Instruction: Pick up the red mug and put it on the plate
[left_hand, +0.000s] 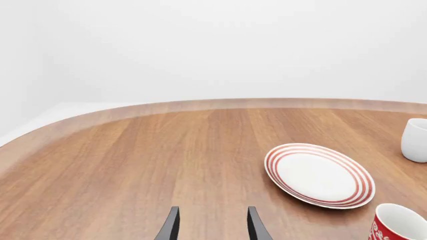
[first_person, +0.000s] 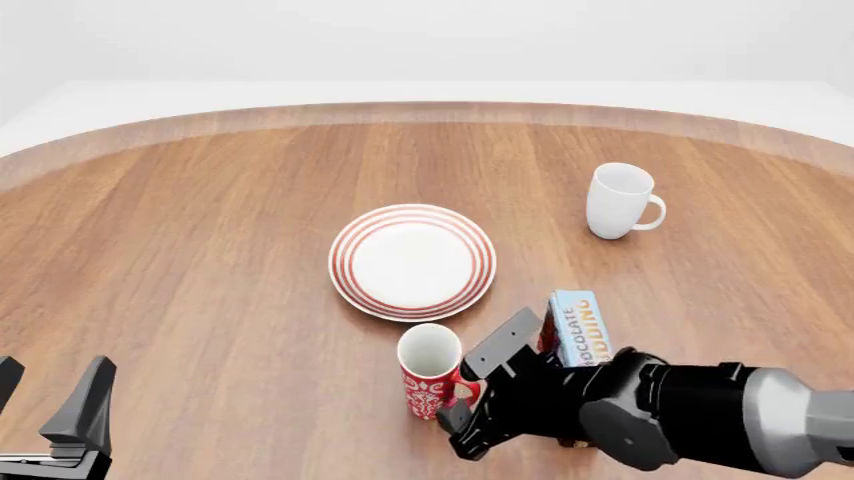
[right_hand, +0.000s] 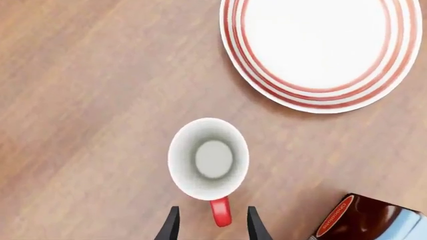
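Observation:
The red mug (first_person: 430, 372) stands upright on the table, just on the near side of the plate (first_person: 412, 262). From above, the right wrist view looks into its white inside (right_hand: 208, 159), and its small red handle (right_hand: 221, 212) sits between the two fingertips of my right gripper (right_hand: 212, 226). That gripper (first_person: 463, 398) is open, with its fingers either side of the handle and a gap left on each side. My left gripper (first_person: 54, 420) hangs open and empty at the near left, far from the mug (left_hand: 398, 225) and the plate (left_hand: 319, 175).
A plain white mug (first_person: 621, 201) stands at the back right. A blue chocolate box (first_person: 577, 328) stands close to the right of the red mug, beside my right arm. The round wooden table's rim (first_person: 427, 108) curves across the back.

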